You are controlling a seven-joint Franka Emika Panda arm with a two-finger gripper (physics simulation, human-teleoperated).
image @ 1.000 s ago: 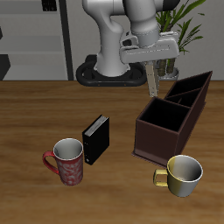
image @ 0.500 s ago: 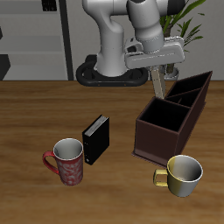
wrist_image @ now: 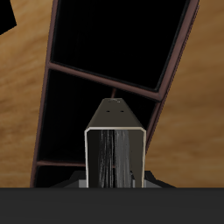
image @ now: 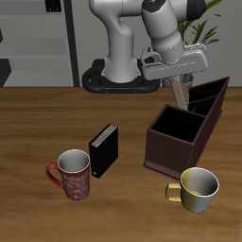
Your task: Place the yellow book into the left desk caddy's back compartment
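Wooden brown surface (image: 38, 123) fills the scene, with dark shelving and a green plant behind the robot's white arm. Held upright above the middle of the left desk caddy is the yellow book (image: 180, 92), a small thin hardback with a dull greyish-tan cover, hanging below the gripper (image: 176, 79). From the wrist view the yellow book's page edge (wrist_image: 114, 157) faces the camera, and the jaws are closed on the book, one on each cover. Directly below lies the long dark reddish-brown box organiser (image: 184, 128), its interior split by partitions; the small middle compartments sit just under the book's lower end. A book this thin is likely light and stiff, with smooth covers that could slip, so pinching both covers near the top edge seems the sound hold. Elsewhere on the surface stand a thicker black book (image: 104, 149), a red patterned mug (image: 73, 174) and a cream and gold mug (image: 197, 189), all well apart from the caddy's far end.
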